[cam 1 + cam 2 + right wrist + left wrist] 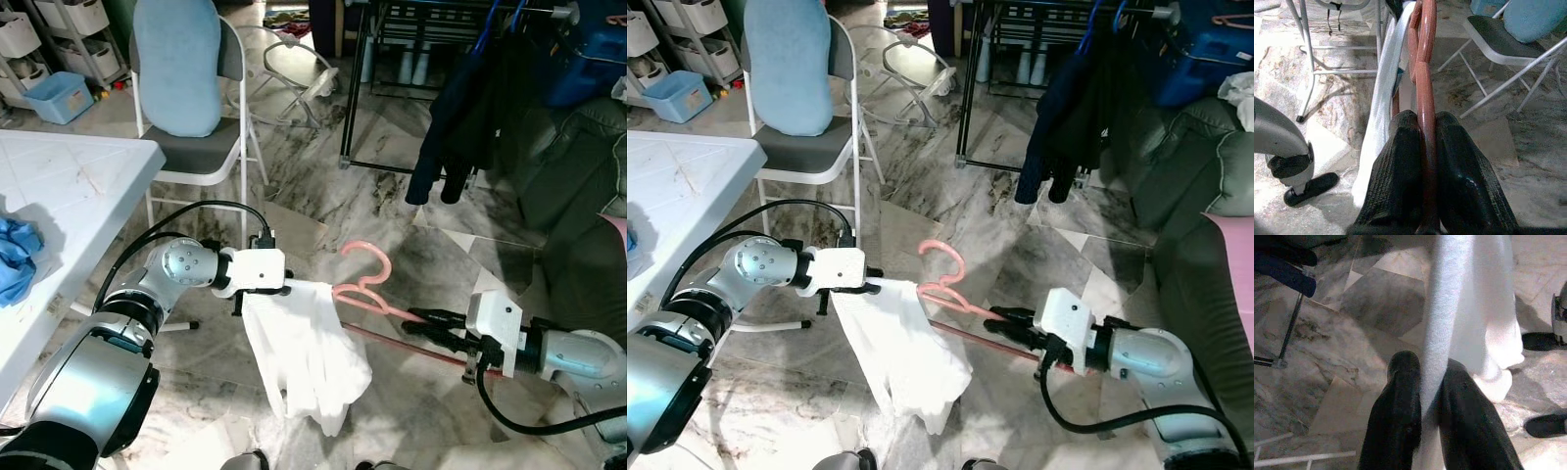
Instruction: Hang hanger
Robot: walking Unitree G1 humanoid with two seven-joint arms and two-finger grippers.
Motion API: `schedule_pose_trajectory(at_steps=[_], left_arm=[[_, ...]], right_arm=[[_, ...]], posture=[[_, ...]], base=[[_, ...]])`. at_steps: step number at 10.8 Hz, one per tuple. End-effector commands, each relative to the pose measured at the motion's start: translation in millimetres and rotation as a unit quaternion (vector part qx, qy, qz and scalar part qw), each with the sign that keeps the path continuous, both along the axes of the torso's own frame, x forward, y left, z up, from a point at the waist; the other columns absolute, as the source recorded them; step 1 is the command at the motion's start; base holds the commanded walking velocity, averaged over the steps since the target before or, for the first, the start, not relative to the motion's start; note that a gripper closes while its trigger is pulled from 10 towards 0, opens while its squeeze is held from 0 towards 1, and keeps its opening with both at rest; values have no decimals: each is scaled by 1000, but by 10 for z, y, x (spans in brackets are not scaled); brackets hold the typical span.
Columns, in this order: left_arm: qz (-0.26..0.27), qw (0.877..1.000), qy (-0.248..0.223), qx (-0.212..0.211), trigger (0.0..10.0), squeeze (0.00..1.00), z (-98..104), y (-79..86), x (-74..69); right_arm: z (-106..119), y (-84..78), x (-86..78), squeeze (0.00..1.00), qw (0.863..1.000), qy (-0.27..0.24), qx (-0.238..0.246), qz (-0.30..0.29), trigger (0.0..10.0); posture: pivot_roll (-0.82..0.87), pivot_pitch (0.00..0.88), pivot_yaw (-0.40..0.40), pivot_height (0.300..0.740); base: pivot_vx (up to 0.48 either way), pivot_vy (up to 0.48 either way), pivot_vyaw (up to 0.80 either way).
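Note:
A pink plastic hanger is held high over the marble floor between my two arms, hook up. My right gripper is shut on its right arm; the right wrist view has the pink bar pinched between both black fingers. A white garment drapes from the hanger's left end and hangs down. My left gripper is shut on the garment's top edge, and in the left wrist view the white cloth runs between the fingers. A black clothes rack with dark garments stands ahead.
A folding chair with a light blue cushion stands ahead on the left. A white table with a blue cloth is at my left. A dark sofa lies on the right. Storage bins sit far left.

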State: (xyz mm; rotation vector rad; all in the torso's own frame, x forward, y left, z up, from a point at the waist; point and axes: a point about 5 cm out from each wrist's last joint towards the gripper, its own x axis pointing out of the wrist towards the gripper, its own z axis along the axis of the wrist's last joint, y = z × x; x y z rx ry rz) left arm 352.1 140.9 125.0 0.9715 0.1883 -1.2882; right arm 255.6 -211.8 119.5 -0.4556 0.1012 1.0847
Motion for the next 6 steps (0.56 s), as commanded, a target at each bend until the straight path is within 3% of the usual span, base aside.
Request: schedule_pose_trajectory(at_steps=[1, 4, 5, 6], left_arm=[[9, 1000, 0, -2, 0, 0, 40, 25, 27], [13, 1000, 8, -6, 0, 0, 46, 38, 29], [21, 1000, 16, -10, 0, 0, 35, 61, 27], [29, 999, 23, -16, 0, 0, 13, 78, 19]], right_arm=[[55, 47, 15, 0, 1000, -19, 8, 14, 10000], [46, 51, 84, 0, 1000, -17, 22, -12, 10000], [61, 57, 136, 1000, 999, -18, 34, -31, 10000], [43, 51, 144, 1000, 999, -20, 30, -36, 10000]], posture=[[-154, 121, 67, 740], [-148, 118, 67, 740], [-147, 118, 67, 740], [-146, 119, 67, 740]], base=[[0, 0, 0], [0, 0, 0], [0, 0, 0], [0, 0, 0]])
